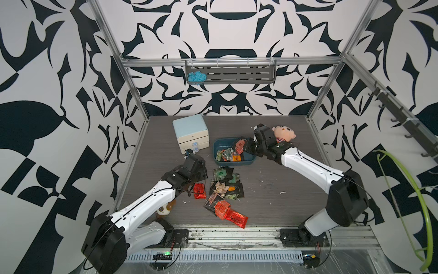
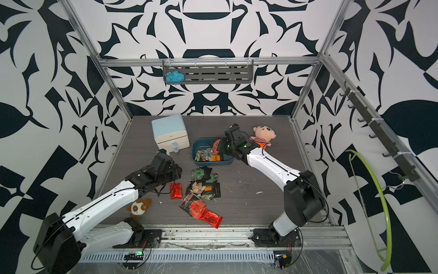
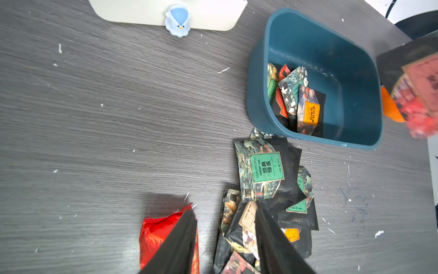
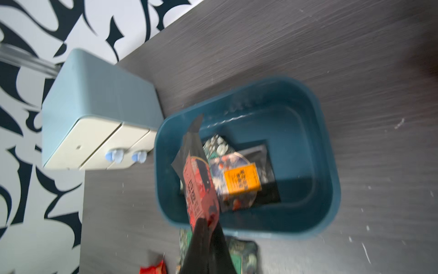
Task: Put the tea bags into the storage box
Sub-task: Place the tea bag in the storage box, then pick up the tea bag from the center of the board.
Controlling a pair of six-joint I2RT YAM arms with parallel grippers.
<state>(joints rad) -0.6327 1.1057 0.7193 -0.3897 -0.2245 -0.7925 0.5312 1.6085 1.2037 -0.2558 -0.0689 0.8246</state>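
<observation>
In both top views the teal storage box (image 1: 237, 163) (image 2: 213, 163) sits on the table near the pale blue 3-drawer cabinet (image 1: 189, 128), whose 3 drawers are pushed in. A small heap of tea bags (image 1: 227, 154) lies inside the box. My right claw (image 1: 246, 145) hangs over the box, clamped on 1 red-labelled tea bag (image 1: 239, 146). In front of the box lies a loose pile of dark tea bags (image 1: 225, 183), overlapping too much for me to count. With them are 2 red foil tea bags (image 1: 234, 217), 1 of them just beside my left claw (image 1: 193, 186). A wall rack (image 1: 230, 74) holds 1 blue stringy tangle (image 1: 196, 77). There are 2 plush toys (image 1: 284, 134) on the table.

In my left wrist view my fingers (image 3: 180, 237) stand apart with nothing gripped between them. The box holds at least 4 overlapping tea bags, bunched at 1 end. Just outside its wall, 1 GREEN TEA bag (image 3: 265, 166) tops the pile. I see 1 penguin-shaped knob (image 3: 177, 20) on the cabinet.

In my right wrist view my fingers are pinched together on the red-labelled tea bag, which dangles above the box's inside. Below it, 1 orange-labelled tea bag (image 4: 240, 180) lies on top of the heap. The cabinet shows 2 blue knobs.
</observation>
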